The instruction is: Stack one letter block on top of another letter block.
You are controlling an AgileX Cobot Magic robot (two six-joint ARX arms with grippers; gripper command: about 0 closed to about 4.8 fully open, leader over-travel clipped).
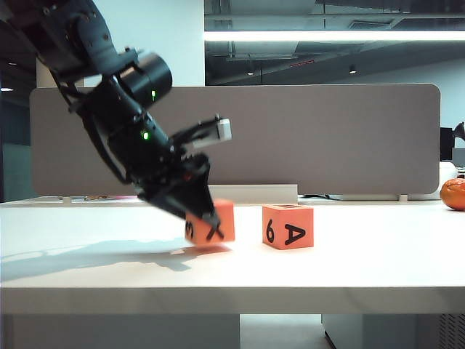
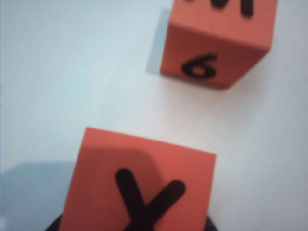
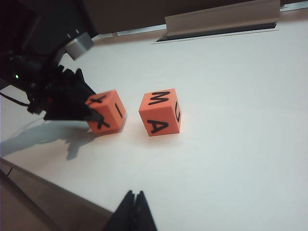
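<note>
The letter block marked Y and 3 (image 1: 219,222) (image 2: 144,187) (image 3: 109,111) is held slightly tilted just above the white table (image 1: 363,254). My left gripper (image 1: 206,217) (image 2: 137,227) (image 3: 94,113) reaches down to it from the left, its dark fingers against two opposite sides of the cube. The other letter block, marked A and 6 (image 1: 288,227) (image 2: 216,45) (image 3: 160,113), stands flat a short gap to its right, untouched. My right gripper (image 3: 135,194) hangs shut and empty above the table's near edge, away from both cubes; it does not show in the exterior view.
A grey partition panel (image 1: 305,138) stands along the back of the table, with a pale rail (image 3: 221,18) at its foot. An orange round object (image 1: 454,194) lies at the far right. The table's front edge (image 1: 232,294) runs close below the blocks.
</note>
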